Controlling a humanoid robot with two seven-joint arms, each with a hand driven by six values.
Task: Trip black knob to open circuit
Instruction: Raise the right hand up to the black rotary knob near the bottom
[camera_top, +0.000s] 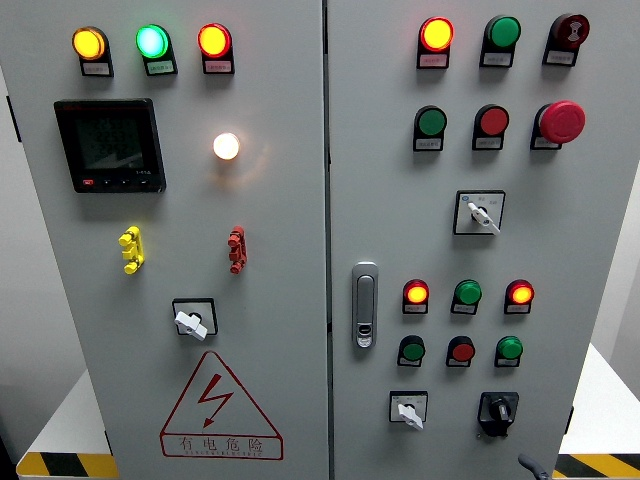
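- A dark tip of the robot's right hand (533, 466) is poking in at the bottom edge, right of the middle; whether its fingers are open or curled cannot be told
- The black knob (497, 412) is sitting low on the right door, just above and left of that tip, apart from it
- A white selector switch (408, 410) is sitting left of the knob
- The door handle (365, 305) is standing upright by the centre seam
- Red lamps (416, 294) are glowing above
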